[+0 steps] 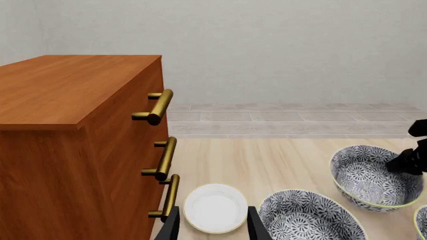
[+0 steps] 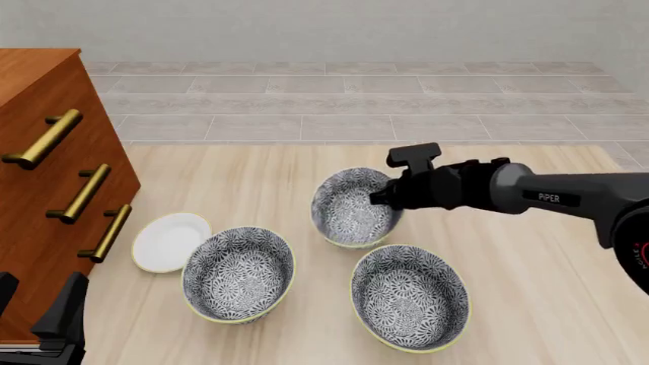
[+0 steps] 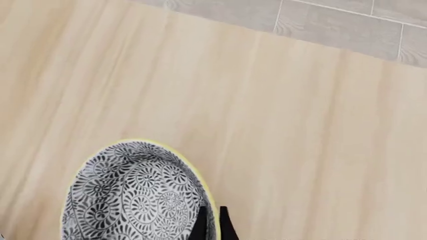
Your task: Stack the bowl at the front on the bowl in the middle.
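Pinching the tilted bowl's (image 2: pixel 350 209) rim with our right fingers (image 3: pixel 212 225), we hold it; our left fingers (image 1: pixel 212 225) are spread apart, grasping nothing.

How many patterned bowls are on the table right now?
3. One tilted at the back, pinched at its rim by the right gripper; one front left beside the white plate; one front right.

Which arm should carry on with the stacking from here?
Right. The right gripper pinches the rim of the tilted bowl; the left gripper sits open beside the cabinet, holding nothing.
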`<act>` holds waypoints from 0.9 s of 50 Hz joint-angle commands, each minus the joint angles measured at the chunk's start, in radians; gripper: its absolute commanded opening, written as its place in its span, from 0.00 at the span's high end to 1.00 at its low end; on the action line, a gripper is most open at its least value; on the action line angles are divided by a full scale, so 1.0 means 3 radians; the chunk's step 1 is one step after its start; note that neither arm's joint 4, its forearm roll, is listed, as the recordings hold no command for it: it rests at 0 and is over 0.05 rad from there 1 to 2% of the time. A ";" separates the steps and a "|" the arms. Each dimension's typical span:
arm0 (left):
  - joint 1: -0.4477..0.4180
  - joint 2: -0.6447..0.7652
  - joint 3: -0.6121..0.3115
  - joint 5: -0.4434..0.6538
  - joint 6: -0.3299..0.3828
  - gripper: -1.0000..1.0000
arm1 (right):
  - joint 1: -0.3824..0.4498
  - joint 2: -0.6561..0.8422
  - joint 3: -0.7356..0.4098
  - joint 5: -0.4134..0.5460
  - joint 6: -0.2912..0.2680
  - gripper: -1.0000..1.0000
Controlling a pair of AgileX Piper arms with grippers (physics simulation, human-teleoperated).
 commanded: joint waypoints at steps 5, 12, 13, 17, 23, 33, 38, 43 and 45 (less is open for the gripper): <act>0.0004 0.0001 0.0005 -0.0006 0.0002 0.00 | 0.0172 -0.0606 -0.0119 0.0265 0.0257 1.00; 0.0004 0.0002 0.0005 -0.0006 0.0001 0.00 | 0.0184 -0.0758 -0.0323 0.0449 0.0196 1.00; 0.0005 0.0001 0.0005 -0.0006 0.0001 0.00 | 0.0188 -0.0768 -0.0343 0.0468 0.0182 1.00; 0.0004 0.0001 0.0005 -0.0006 0.0001 0.00 | 0.0188 -0.0812 -0.0410 0.0514 0.0166 1.00; 0.0005 0.0001 0.0005 -0.0006 0.0002 0.00 | 0.0219 -0.0871 -0.0432 0.0564 0.0145 1.00; 0.0005 0.0001 0.0005 -0.0006 0.0002 0.00 | 0.0339 -0.0992 -0.0434 0.0637 0.0131 1.00; 0.0005 0.0001 0.0005 -0.0006 0.0001 0.00 | 0.0423 -0.1036 -0.0397 0.0614 0.0150 1.00; 0.0004 0.0001 0.0005 -0.0006 0.0002 0.00 | 0.0530 -0.1096 -0.0359 0.0606 0.0171 1.00; 0.0005 0.0001 0.0005 -0.0006 0.0001 0.00 | 0.0569 -0.1114 -0.0341 0.0610 0.0158 1.00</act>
